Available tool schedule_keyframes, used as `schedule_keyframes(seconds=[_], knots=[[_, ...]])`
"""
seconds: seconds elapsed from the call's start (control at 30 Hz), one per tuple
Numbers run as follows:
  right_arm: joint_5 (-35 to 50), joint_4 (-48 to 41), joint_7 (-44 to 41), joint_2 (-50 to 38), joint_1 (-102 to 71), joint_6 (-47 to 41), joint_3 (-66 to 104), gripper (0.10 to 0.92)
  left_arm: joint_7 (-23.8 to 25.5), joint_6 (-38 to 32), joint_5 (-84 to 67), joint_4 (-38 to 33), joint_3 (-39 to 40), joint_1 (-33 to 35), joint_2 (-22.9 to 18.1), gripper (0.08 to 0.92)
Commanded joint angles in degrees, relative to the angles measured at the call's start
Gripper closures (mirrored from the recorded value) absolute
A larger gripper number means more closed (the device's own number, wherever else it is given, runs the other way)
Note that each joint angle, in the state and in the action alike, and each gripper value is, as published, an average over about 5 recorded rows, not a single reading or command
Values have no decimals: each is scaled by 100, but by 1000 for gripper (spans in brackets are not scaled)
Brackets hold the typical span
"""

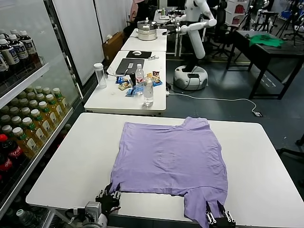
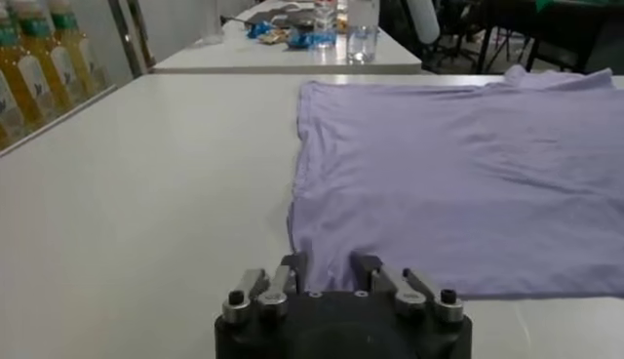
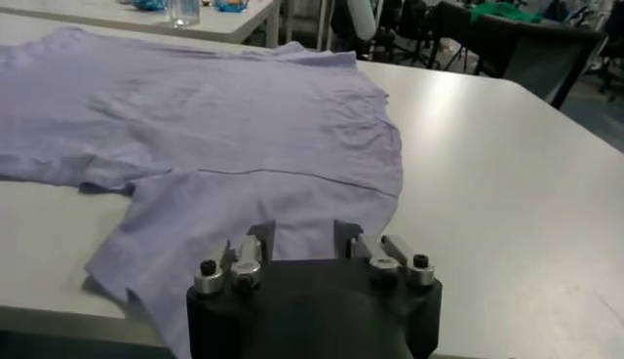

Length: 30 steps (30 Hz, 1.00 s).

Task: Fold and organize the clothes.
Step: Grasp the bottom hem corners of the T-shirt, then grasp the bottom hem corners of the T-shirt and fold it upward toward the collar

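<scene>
Head view, nearest edge first: left gripper (image 1: 110, 195) sits at the near left corner of the light purple short-sleeved T-shirt of thin soft fabric (image 1: 171, 161), its fingers on either side of the shirt's corner hem; from the left wrist view the jaws look partly closed around that edge (image 2: 327, 268), though whether the cloth is actually pinched cannot be told. Right gripper (image 1: 213, 209) sits at the near right, over the sleeve that hangs toward the table's front edge; in the right wrist view its two fingers straddle the sleeve's end (image 3: 297, 239), narrowed, firm grip or not unclear. T-shirt lies spread flat on the white rectangular table (image 1: 61, 166), roughly centred, far sleeve reaching toward the back edge, a few soft wrinkles across the middle. Beyond, a second white table (image 1: 107, 99) carries two clear plastic water bottles (image 1: 148, 90), snack packets and a tall clear cup (image 1: 99, 75). Left side: shelves of bottled drinks (image 1: 33, 118). Far back: a white robot (image 1: 194, 28) and a black table with a green cloth (image 1: 266, 40).
</scene>
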Motion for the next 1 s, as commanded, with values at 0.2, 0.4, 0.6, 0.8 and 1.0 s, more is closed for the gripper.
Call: schedule_keyframes(seconds=[0.2, 0.4, 0.6, 0.8, 1.0], knots=[[384, 146, -145, -106, 89, -16, 256, 811, 44, -160, -262, -19, 16, -2, 6, 867], [448, 509, -206, -207, 243, 113, 430, 904, 99, -571, -356, -146, -8, -3, 55, 896], [564, 885, -238, -463, 551, 47, 729, 910, 104, -878, -633, -301, -99, -57, 161, 896], [816, 792, -235, -863, 1251, -111, 968, 910, 156, -957, -825, -380, -138, -186, 347, 896], [809, 144, -246, -1137, 1980, -148, 824, 910, 180, -982, -978, -54, -126, -618, 519, 896]])
